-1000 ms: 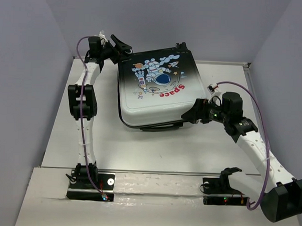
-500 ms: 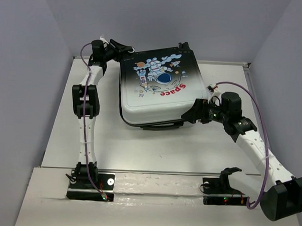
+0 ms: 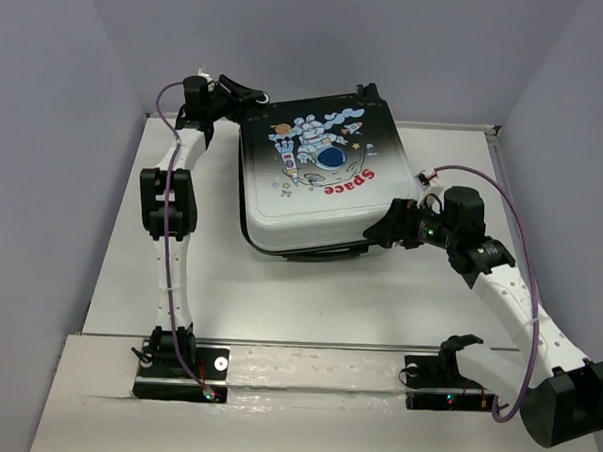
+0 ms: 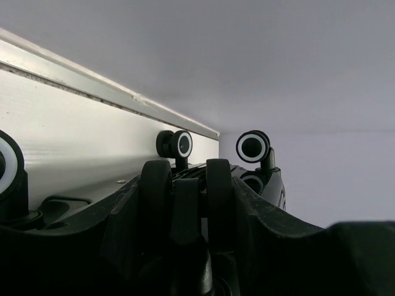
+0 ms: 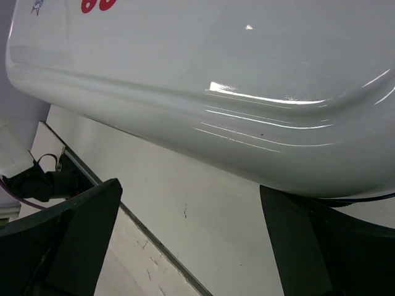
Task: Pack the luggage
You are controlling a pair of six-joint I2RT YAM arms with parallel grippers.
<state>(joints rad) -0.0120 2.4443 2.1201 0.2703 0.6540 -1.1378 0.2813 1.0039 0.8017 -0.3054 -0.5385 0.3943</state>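
a flat white counter (image 3: 308, 296) fills the space between pale lilac walls (image 3: 46, 125), and on its far middle lies the luggage (image 3: 313, 201), a small closed hard-shell suitcase set flat with its print side up: a cartoon astronaut and the red word "space" on a shell that fades from white at the near end to black at the far end. the white left arm (image 3: 167, 205) stretches up the left side to the case's far left corner, and the white right arm (image 3: 509, 295) bends in from the right toward its near right corner. the right fingers (image 3: 381, 230) stand wide apart with nothing between them, just beside the rounded white edge of the shell. the left fingers (image 4: 120, 216) sit on either side of a black twin wheel (image 4: 185, 197) at the case's end; whether they press on it cannot be told. two more black wheels with white rings (image 4: 253, 147) show beyond
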